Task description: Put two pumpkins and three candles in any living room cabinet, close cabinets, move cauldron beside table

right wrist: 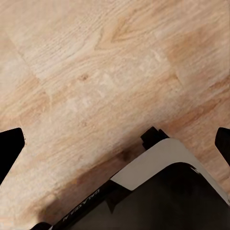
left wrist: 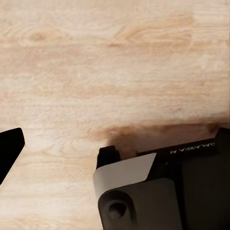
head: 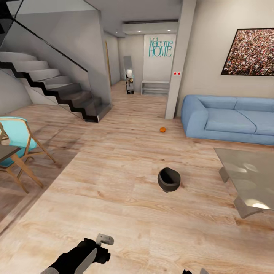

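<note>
The cauldron point(head: 169, 179) is seen on the floor point(head: 114, 182), a pumpkin point(head: 163, 129) at its 12 o'clock, the coffee table point(head: 249, 175) at 3 o'clock. The right tool point(right wrist: 117, 139) is spread wide; the left tool point(head: 104, 239) cannot be judged.

Pale wooden floor point(left wrist: 115, 62) with long plank grain, dark fingertip point(left wrist: 8, 151) of the left gripper at one edge, black-and-white robot base point(left wrist: 163, 191) lettered "GALAXEA AI", brown shadow on the boards beside it
</note>
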Motion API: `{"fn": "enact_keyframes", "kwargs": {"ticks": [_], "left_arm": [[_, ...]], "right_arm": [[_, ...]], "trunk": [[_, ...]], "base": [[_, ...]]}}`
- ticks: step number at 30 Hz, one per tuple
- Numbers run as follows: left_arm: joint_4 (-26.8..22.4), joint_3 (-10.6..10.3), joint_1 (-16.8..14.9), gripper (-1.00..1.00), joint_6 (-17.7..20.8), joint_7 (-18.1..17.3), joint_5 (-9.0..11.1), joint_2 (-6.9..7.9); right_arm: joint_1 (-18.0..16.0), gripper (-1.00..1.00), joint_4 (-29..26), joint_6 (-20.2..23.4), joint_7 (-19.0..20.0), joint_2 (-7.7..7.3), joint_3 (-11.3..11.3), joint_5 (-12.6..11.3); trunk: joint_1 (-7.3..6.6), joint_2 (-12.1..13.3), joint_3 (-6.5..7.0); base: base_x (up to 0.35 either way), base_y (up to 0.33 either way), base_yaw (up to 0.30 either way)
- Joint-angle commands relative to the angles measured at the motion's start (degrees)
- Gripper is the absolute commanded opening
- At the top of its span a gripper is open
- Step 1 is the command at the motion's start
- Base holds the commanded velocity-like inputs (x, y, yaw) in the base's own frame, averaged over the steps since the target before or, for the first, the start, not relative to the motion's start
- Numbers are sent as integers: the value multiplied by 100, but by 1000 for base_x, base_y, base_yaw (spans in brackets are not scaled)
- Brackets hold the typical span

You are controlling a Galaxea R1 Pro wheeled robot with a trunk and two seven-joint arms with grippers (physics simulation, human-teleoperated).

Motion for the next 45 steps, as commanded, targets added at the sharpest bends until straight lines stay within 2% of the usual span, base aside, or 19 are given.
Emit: {"fn": "enact_keyframes", "kwargs": {"ticks": [1, 21, 45], "left_arm": [[-14, -31, -9, 100, 16, 50, 59, 15], [-12, -8, -16, 100, -107, 50, 4, 62], [-10, -71, -16, 100, -193, 50, -6, 16]], "right_arm": [[-2, 100, -15, 28, -45, -3, 25, -16], [-1, 100, -15, -118, -49, -4, 26, -14], [0, 100, -38, -186, -70, -23, 34, -14]], "trunk": [[5, -5, -6], [5, -5, 56], [5, -5, 37]], "base": [[343, 0, -101], [343, 0, -243], [343, 0, -52]]}}
